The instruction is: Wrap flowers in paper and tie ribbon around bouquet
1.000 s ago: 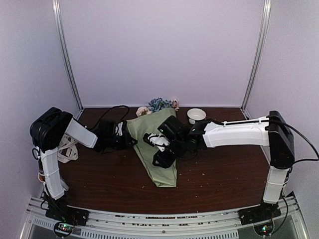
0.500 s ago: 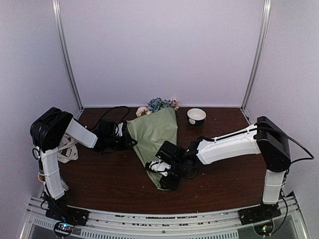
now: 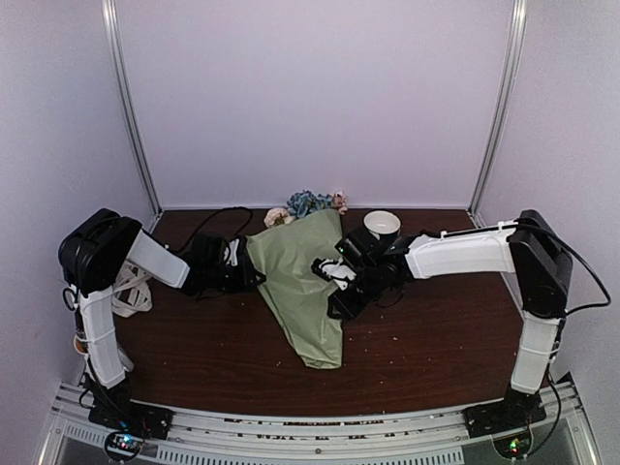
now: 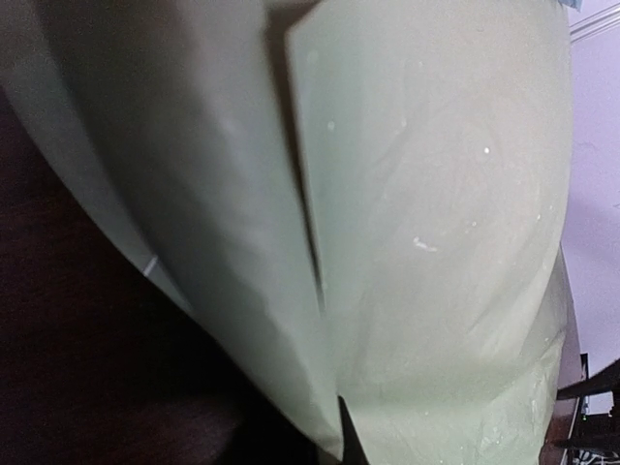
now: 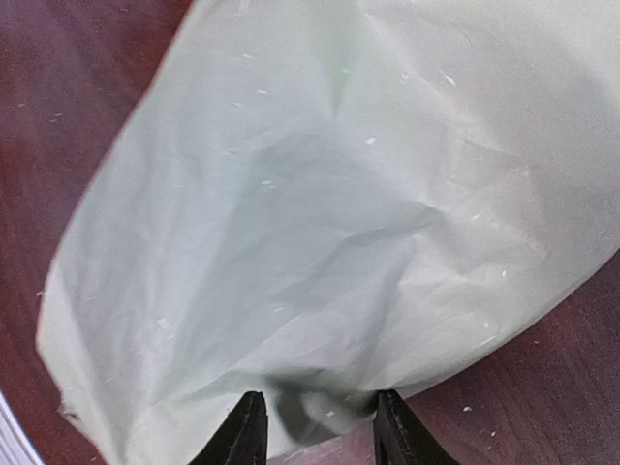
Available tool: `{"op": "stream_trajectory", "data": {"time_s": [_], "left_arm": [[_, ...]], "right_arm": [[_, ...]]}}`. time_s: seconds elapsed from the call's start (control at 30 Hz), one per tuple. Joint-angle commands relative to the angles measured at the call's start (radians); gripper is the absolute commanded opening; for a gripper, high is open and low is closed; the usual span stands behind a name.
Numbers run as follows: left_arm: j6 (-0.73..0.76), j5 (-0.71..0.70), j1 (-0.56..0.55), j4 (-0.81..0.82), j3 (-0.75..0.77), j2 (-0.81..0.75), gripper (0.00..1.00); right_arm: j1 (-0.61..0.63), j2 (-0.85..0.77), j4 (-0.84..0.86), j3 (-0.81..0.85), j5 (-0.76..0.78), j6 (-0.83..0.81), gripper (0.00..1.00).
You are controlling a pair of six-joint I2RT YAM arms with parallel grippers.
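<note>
The bouquet [image 3: 302, 291] lies on the table as a cone of sage-green paper [image 5: 320, 194], narrow end toward the table's front edge. Blue and pink flowers [image 3: 308, 202] show at its wide far end. My left gripper [image 3: 254, 273] is shut on the cone's left edge; in the left wrist view the paper [image 4: 426, 223] fills the frame and only a dark fingertip [image 4: 349, 444] shows. At the cone's right edge my right gripper [image 3: 335, 306] [image 5: 320, 431] is open, its tips standing either side of a puckered bit of the paper's edge. The cream ribbon [image 3: 131, 295] lies looped beside the left arm.
A small white bowl [image 3: 382, 225] stands at the back, just behind the right forearm. The dark wooden table [image 3: 436, 339] carries small white specks. White walls and metal posts close in the back and both sides.
The right gripper went from the cone's middle down to its narrow end, then back up to the right edge. The left arm and the bouquet have stayed put.
</note>
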Motion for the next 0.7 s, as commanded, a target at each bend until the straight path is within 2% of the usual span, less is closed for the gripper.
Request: {"op": "stream_trajectory", "data": {"time_s": [0.0, 0.2, 0.3, 0.37, 0.47, 0.63, 0.67], "left_arm": [[0.027, -0.023, 0.010, -0.031, 0.013, 0.012, 0.00], [0.047, -0.028, 0.011, -0.064, 0.030, 0.013, 0.00], [0.051, -0.027, 0.010, -0.070, 0.029, 0.012, 0.00], [0.054, -0.032, 0.011, -0.074, 0.029, 0.011, 0.00], [0.054, -0.032, 0.010, -0.074, 0.027, 0.010, 0.00], [0.053, -0.032, 0.010, -0.070, 0.021, 0.005, 0.00], [0.053, -0.032, 0.010, -0.070, 0.020, 0.005, 0.00]], "right_arm": [[0.012, 0.104, -0.036, 0.047, 0.135, 0.036, 0.37], [0.025, 0.002, -0.004, -0.071, 0.063, 0.021, 0.39], [-0.035, -0.099, 0.096, -0.121, -0.008, 0.100, 0.46], [-0.103, -0.140, 0.176, -0.150, -0.039, 0.229, 0.48], [-0.209, -0.106, 0.270, -0.147, -0.134, 0.406, 0.53], [-0.255, 0.033, 0.346, -0.087, -0.215, 0.540, 0.58], [-0.259, 0.055, 0.371, -0.082, -0.230, 0.559, 0.67]]}}
